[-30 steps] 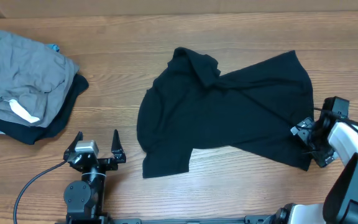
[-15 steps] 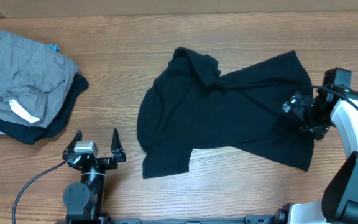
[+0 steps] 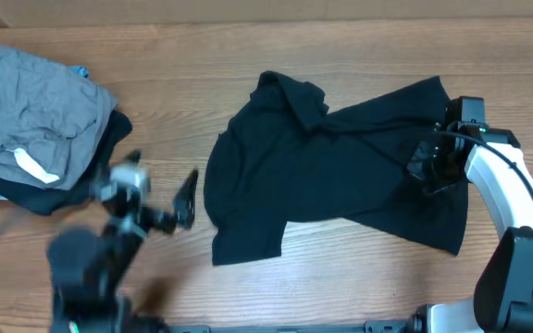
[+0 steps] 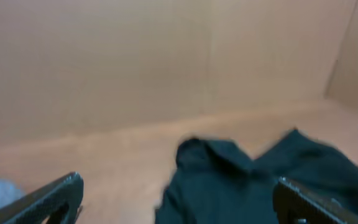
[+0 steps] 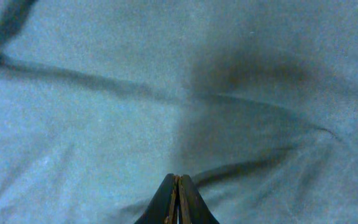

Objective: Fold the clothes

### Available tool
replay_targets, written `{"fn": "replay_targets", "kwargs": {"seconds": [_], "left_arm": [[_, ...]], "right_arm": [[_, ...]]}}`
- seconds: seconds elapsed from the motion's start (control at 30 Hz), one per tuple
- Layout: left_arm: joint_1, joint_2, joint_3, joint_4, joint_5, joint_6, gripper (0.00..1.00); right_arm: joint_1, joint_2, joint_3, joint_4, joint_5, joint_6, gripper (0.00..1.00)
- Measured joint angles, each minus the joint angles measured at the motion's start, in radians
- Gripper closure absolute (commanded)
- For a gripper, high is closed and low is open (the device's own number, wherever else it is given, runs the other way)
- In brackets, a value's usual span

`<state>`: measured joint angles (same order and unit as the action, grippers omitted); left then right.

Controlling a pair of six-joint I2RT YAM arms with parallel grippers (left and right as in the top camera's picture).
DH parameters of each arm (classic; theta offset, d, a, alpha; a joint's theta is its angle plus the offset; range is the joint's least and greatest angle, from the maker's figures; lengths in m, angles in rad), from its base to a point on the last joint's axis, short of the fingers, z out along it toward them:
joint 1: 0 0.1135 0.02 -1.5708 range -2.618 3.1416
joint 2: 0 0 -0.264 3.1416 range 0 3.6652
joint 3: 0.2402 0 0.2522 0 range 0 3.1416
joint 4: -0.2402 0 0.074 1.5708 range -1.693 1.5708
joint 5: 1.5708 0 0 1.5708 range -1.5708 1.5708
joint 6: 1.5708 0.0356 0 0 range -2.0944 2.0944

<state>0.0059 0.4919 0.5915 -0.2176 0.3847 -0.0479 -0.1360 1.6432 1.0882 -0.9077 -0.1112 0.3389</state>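
The shirt (image 3: 331, 166) lies crumpled and unfolded on the bench (image 3: 174, 55), right of centre, with its collar end bunched on the far side and one sleeve pointing to the near edge. My right claw (image 5: 178, 182) is a little above the shirt's right part, fingers pressed fully together with the tips just above the cloth. Creases run toward them, but no fabric is pinched between. My left claw (image 4: 176, 185) stands wide open with nothing in it. It is above the bench just left of the shirt, apart from it, and shows only as a blur from overhead. Its wrist view looks across at the bunched collar. At the bench's far left a grey garment (image 3: 35, 111) with a white label (image 3: 33, 166) lies on a dark garment (image 3: 95, 176), well apart from the shirt
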Motion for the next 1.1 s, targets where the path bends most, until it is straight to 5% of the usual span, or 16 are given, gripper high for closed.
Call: {"fn": "replay_targets", "kwargs": {"seconds": [0.23, 0.4, 0.5, 0.6, 0.73, 1.03, 1.1], "left_arm": [[-0.177, 0.889, 0.774, -0.539, 0.000, 0.142, 0.00], [-0.320, 1.250, 1.045, -0.564, -0.077, 0.261, 0.00], [-0.340, 1.363, 1.054, -0.463, -0.076, 0.288, 0.00], [-0.341, 1.423, 1.055, -0.440, -0.045, 0.359, 0.00], [-0.399, 1.425, 1.059, -0.466, -0.134, 0.558, 0.00], [-0.600, 1.486, 1.065, -0.391, -0.425, 0.942, 0.00], [-0.594, 1.548, 1.066, -0.364, -0.458, 0.973, 0.14]], "right_arm": [[0.000, 0.002, -0.003, 0.022, 0.015, 0.001, 0.96], [0.000, 0.002, -0.004, 0.011, 0.023, 0.001, 0.96], [0.000, 0.002, -0.004, 0.006, 0.023, 0.001, 0.89], [0.000, 0.002, -0.004, 0.004, 0.023, -0.002, 0.65], [0.000, 0.002, -0.004, 0.016, 0.026, -0.006, 0.46], [0.000, 0.002, -0.004, 0.018, 0.037, 0.000, 0.40], [0.000, 0.002, -0.004, 0.018, 0.041, 0.001, 0.39]]}}
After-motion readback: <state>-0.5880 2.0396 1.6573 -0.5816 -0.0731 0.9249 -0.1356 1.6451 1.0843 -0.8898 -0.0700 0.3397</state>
